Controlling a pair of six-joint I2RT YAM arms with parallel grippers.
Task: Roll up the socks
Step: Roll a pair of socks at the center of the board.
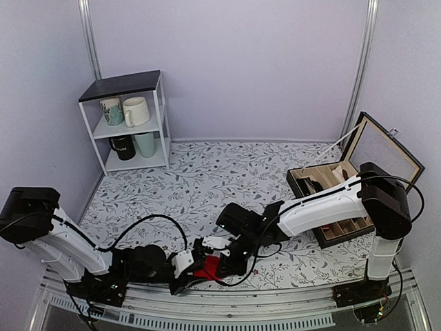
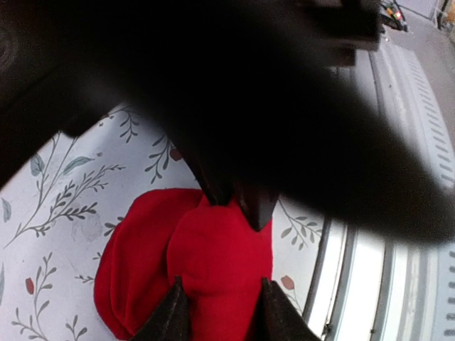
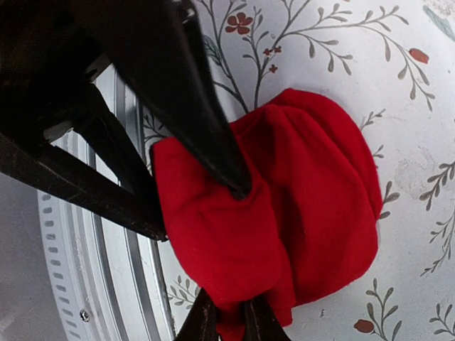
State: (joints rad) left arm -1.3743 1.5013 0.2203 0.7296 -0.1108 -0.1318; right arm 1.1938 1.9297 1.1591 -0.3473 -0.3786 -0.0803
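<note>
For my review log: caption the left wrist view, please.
Left gripper and right gripper pinch the bunched red socks on the floral table.

The floral table (image 1: 207,172) carries red socks (image 3: 313,192), bunched between left gripper (image 2: 222,312) and right gripper (image 3: 231,320); a shelf (image 1: 127,121) stands far beyond the left, an open box (image 1: 358,186) beyond the right.

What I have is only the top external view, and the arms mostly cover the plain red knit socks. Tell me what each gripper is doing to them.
Observer: Right wrist view: the right gripper pinches a fold at the edge of the red knit socks, jaws almost together.
Operator: Now the left one.
Observer: Left wrist view: the left gripper straddles a thick red fold, a finger pressed on each side.
Operator: Report the shape.
Observer: A rounded, bunched lump on the floral tablecloth beside the metal edge rail.
</note>
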